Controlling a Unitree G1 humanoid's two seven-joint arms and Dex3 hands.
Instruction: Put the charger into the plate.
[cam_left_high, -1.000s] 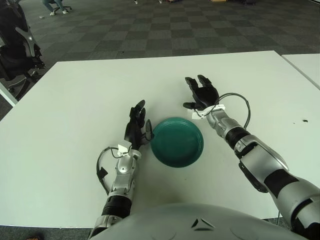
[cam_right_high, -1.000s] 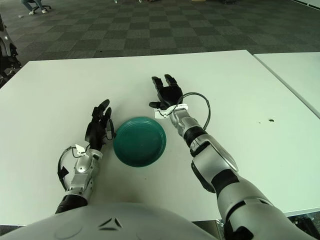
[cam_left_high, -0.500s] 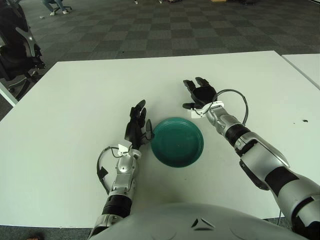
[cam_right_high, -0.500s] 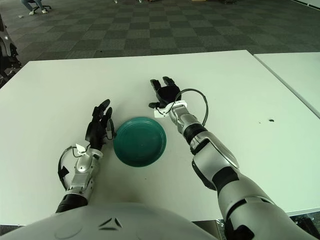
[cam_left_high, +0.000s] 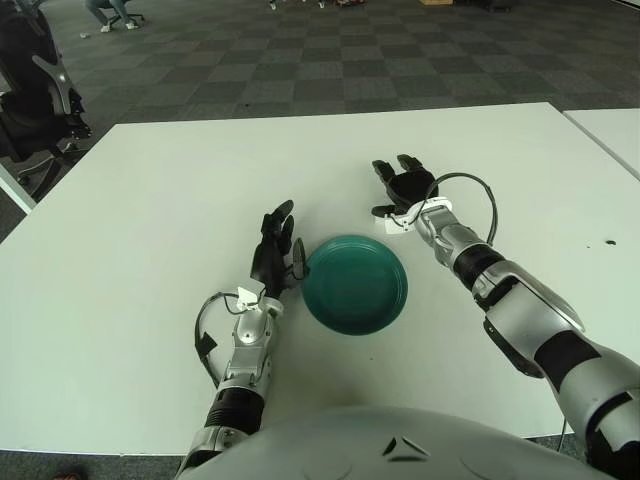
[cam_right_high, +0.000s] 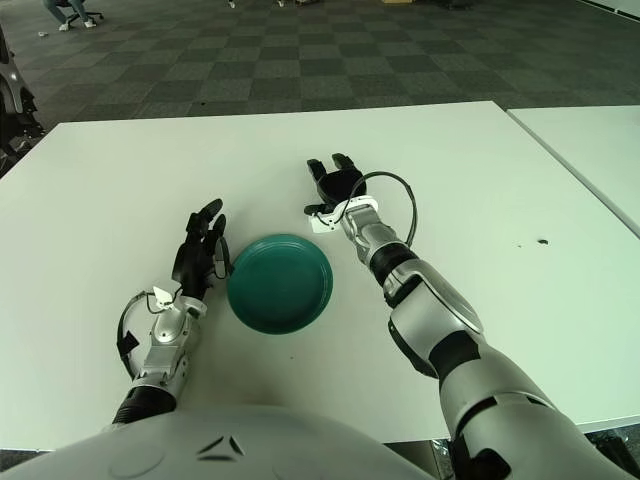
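Observation:
A dark green plate (cam_left_high: 355, 283) lies on the white table (cam_left_high: 150, 200) in front of me. My right hand (cam_left_high: 402, 186) hovers just beyond the plate's far right rim, palm facing down, its black fingers (cam_left_high: 382, 168) loosely spread with nothing seen in them. My left hand (cam_left_high: 274, 250) shows beside the plate's left rim, fingers extended. No charger shows plainly in either view; the table under my right palm is hidden. A black cable (cam_left_high: 478, 190) loops from my right wrist.
A second white table (cam_left_high: 612, 125) stands at the right, with a gap between the two. A black office chair (cam_left_high: 35, 95) is off the table's far left corner. Checkered carpet lies beyond the far edge.
My right hand has tipped forward and spread its fingers a little wider, staying beyond the plate's far right rim. The left hand and the plate have not moved.

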